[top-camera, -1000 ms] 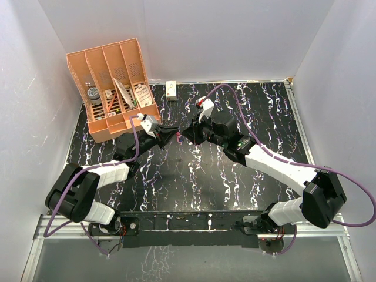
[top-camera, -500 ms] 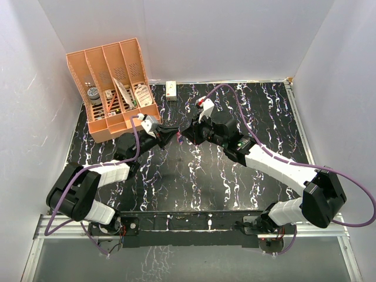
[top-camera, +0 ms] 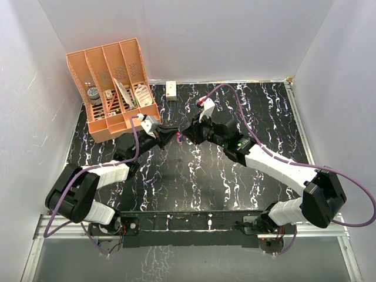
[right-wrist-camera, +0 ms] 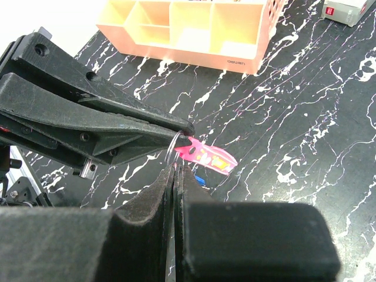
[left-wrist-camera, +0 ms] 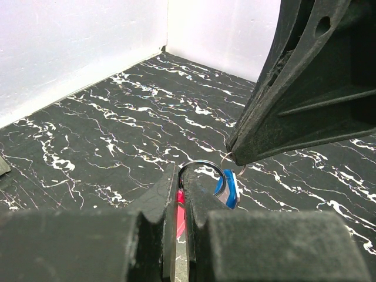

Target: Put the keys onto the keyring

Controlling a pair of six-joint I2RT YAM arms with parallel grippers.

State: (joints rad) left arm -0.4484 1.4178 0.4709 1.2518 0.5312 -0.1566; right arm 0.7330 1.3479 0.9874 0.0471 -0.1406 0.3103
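Both grippers meet above the middle of the black marbled table. My left gripper [left-wrist-camera: 181,176] [top-camera: 171,134] is shut on the keyring's red-pink tag [left-wrist-camera: 181,198], and its metal ring [left-wrist-camera: 200,164] arcs out above the jaws. A blue-headed key [left-wrist-camera: 228,188] hangs on that ring. My right gripper [right-wrist-camera: 176,167] [top-camera: 184,134] is shut on a thin wire loop by the blue key. A sliver of the blue key [right-wrist-camera: 200,179] shows beside its fingers. The right fingertip [left-wrist-camera: 236,156] holds the thin wire loop just above the key.
An orange divided organizer [top-camera: 114,88] [right-wrist-camera: 188,29] with small items stands at the back left. A small white box [top-camera: 171,90] [right-wrist-camera: 346,9] sits by the back wall. White walls close in the table on three sides.
Both arms have stayed almost still, fingertips together. The red tag now shows a little more below the meeting point in the top view.
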